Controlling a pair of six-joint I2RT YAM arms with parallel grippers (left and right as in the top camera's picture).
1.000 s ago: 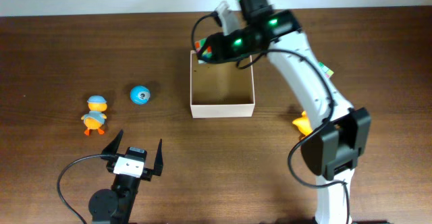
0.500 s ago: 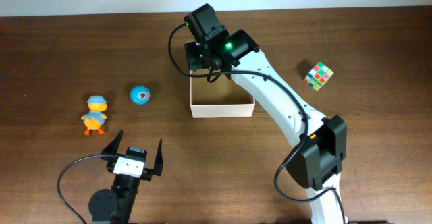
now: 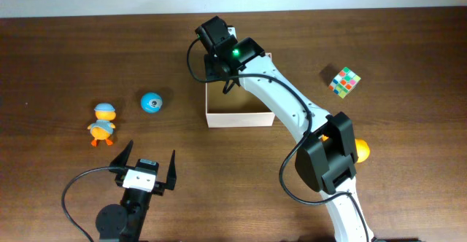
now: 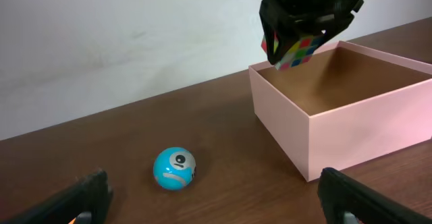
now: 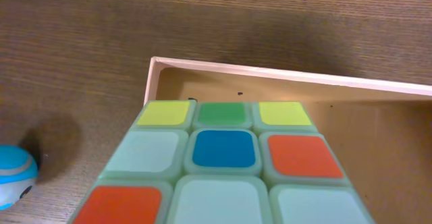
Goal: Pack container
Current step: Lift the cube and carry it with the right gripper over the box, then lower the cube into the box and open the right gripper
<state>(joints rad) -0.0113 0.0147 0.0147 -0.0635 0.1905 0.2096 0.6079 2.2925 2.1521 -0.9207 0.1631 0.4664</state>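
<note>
The right gripper (image 4: 298,40) is clamped on a puzzle cube (image 5: 226,150), one finger on each side of it. The face turned to the wrist camera has a blue square in the middle, with yellow, green, orange and pale squares around it. Seen from the left wrist, the cube hangs at about rim height over one corner of the container (image 3: 241,118). From overhead that corner is at 11 o'clock on the box, and the arm hides the cube itself.

The container is a square open box with thin pale walls and a tan floor. It stands upright on the brown table (image 3: 58,60), a little toward 12 o'clock from the table's middle.

A blue ball (image 3: 152,103) lies at 9 o'clock from the box, well apart from it. An orange duck with a blue cap (image 3: 103,122) lies at 8 o'clock from the ball. A second puzzle cube (image 3: 344,81) sits at 3 o'clock from the box. At 4 o'clock an orange thing (image 3: 361,150) peeks out from behind the right arm, too hidden to name.

The left gripper (image 3: 152,151) sits at 8 o'clock from the box. Its fingers are spread wide apart and hold nothing.
</note>
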